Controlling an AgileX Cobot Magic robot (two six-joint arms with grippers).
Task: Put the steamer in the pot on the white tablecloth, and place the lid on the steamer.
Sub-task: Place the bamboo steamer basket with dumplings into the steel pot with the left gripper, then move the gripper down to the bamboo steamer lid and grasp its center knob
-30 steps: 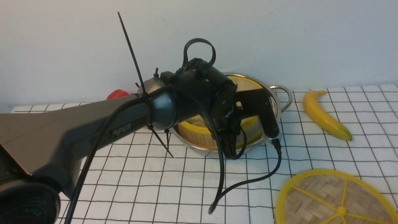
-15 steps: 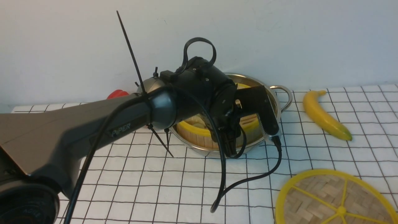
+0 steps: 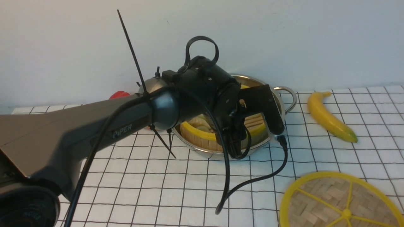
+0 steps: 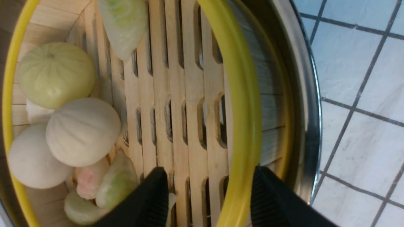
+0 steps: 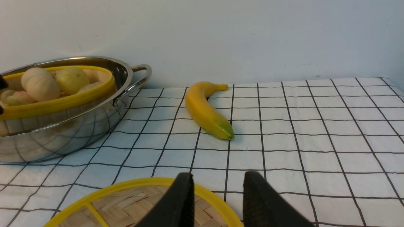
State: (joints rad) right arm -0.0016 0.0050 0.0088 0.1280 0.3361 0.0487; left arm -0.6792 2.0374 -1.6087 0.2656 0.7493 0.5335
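The steamer, a bamboo basket with yellow rims and toy buns inside, sits in the shiny pot on the white tablecloth. In the left wrist view my left gripper is open. Its fingers straddle the steamer's yellow rim, one inside over the slatted floor, one between rim and pot wall. The lid, a flat woven disc with yellow spokes, lies at the front right. My right gripper is open and empty, held short of the lid, out of the front view.
A yellow banana lies to the right of the pot, near the wall. A red object peeks out behind the left arm. A black cable hangs from the left wrist down to the cloth in front of the pot.
The left gripper's jaws have spread apart off the steamer's rim, and the steamer has settled lower into the pot. The lid and banana have not moved.
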